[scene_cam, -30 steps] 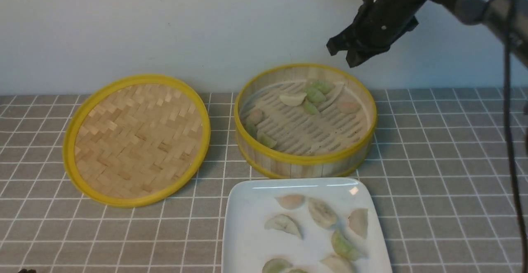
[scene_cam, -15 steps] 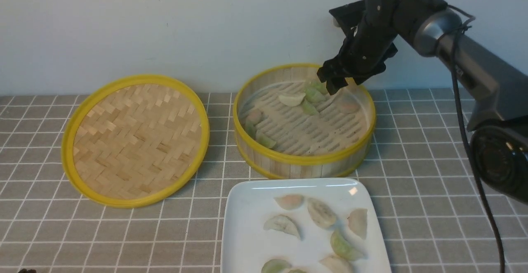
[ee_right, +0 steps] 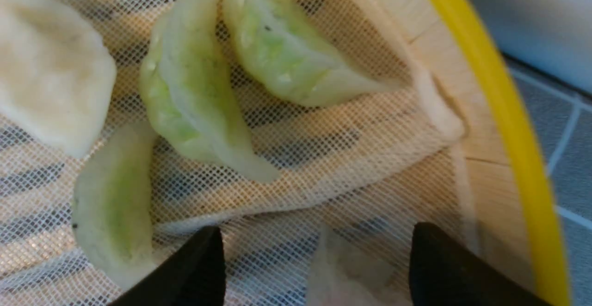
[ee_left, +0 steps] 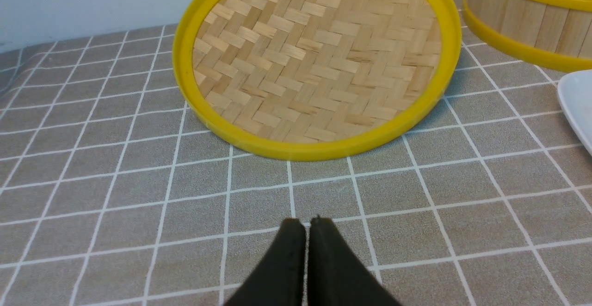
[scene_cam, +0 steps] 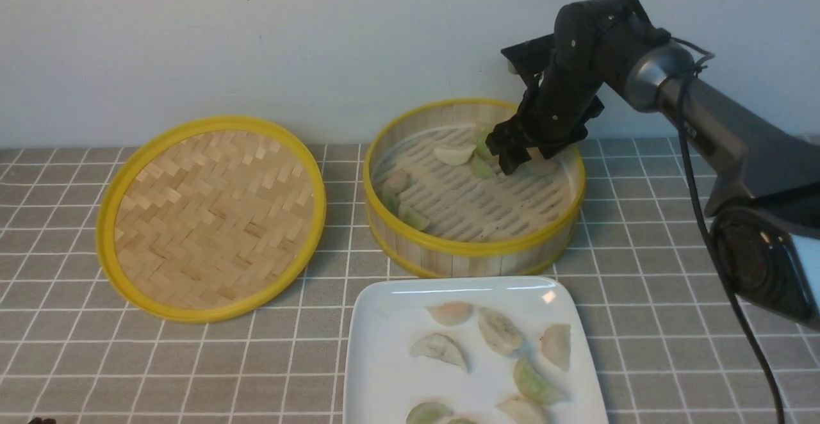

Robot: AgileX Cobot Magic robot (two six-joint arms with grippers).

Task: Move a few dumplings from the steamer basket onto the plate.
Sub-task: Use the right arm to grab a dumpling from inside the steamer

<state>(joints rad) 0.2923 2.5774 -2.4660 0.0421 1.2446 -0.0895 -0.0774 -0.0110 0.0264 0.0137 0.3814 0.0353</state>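
Dumplings (scene_cam: 500, 331) nearest us: where do they sit?

On the plate (scene_cam: 384, 360), at the front of the checked tablecloth (scene_cam: 640, 321). The plate's near edge is cut off, and the lowest pieces with it.

And the left gripper (ee_left: 306, 223)?

Only its wrist view shows it. The fingertips are pressed together but for a thin slit, with nothing between them, low over the cloth in front of the woven lid (scene_cam: 211, 219).

Behind the plate?

The steamer basket (scene_cam: 474, 254), beside the lid but not touching it. More dumplings lie on its mesh liner (ee_right: 323, 167). Some on the left are partly hidden by the near rim, others lie toward the back.

Where is the right gripper (scene_cam: 526, 160)?

Down inside the basket at its far right. The arm reaches in from the right, wrist bent steeply downward, covering part of the back cluster.

Holding anything?

No, the jaws stand wide apart. A pinkish dumpling (ee_right: 351, 269) lies between them, cut by the frame edge. Whether a finger touches it, I cannot tell. Past the tips lie three green dumplings (ee_right: 194, 107) and a cream dumpling (ee_right: 46, 70).
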